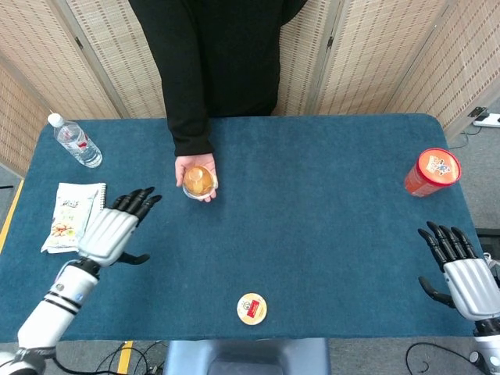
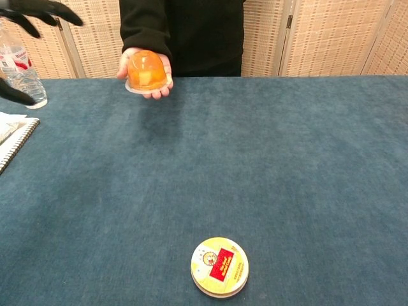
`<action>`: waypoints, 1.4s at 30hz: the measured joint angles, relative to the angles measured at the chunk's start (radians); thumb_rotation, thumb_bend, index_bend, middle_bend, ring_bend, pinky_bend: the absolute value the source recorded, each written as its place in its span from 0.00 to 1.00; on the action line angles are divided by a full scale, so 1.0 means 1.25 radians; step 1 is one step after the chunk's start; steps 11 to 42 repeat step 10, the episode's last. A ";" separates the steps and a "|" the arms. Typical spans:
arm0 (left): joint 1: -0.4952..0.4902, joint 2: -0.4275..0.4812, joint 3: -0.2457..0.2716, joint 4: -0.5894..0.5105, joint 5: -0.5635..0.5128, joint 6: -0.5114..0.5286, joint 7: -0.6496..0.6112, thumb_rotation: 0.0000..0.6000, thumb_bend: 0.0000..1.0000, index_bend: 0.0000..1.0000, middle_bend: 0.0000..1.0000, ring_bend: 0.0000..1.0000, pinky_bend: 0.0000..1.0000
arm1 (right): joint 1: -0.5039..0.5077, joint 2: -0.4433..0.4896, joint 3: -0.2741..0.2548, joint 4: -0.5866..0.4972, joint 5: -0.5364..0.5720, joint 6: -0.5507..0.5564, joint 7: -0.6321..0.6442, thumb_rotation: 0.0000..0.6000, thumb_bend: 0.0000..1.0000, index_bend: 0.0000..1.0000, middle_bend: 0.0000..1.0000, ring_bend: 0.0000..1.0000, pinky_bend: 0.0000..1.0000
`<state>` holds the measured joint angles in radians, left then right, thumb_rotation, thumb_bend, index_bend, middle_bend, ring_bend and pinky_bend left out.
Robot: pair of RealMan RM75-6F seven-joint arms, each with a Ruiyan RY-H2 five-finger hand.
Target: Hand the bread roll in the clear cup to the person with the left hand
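Note:
The bread roll in its clear cup (image 1: 198,180) (image 2: 146,71) lies on the person's upturned palm (image 1: 196,176) (image 2: 145,81) above the table's far side. My left hand (image 1: 113,229) (image 2: 32,18) is well clear of it, back and to the left, fingers spread and empty. At the table's right front edge my right hand (image 1: 457,266) hovers, fingers apart, holding nothing; the chest view does not show it.
A water bottle (image 1: 76,141) (image 2: 21,75) stands at the far left. A snack packet (image 1: 73,216) lies on the left beside my left hand. A small round yellow tin (image 1: 251,308) (image 2: 219,266) sits near the front edge. A red cup (image 1: 432,172) stands at the right.

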<state>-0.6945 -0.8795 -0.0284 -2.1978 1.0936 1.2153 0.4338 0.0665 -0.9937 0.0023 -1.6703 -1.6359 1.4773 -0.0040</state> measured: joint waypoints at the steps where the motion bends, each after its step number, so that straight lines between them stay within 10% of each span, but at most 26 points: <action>1: 0.054 -0.008 0.020 0.027 0.069 0.063 -0.014 1.00 0.16 0.00 0.00 0.00 0.16 | 0.001 -0.004 0.001 -0.002 0.003 -0.004 -0.012 1.00 0.25 0.00 0.00 0.00 0.00; 10: 0.375 -0.145 0.092 0.400 0.252 0.384 -0.255 1.00 0.16 0.00 0.00 0.00 0.16 | 0.009 -0.043 0.021 -0.014 0.060 -0.020 -0.113 1.00 0.25 0.00 0.00 0.00 0.00; 42: 0.375 -0.145 0.092 0.400 0.252 0.384 -0.255 1.00 0.16 0.00 0.00 0.00 0.16 | 0.009 -0.043 0.021 -0.014 0.060 -0.020 -0.113 1.00 0.25 0.00 0.00 0.00 0.00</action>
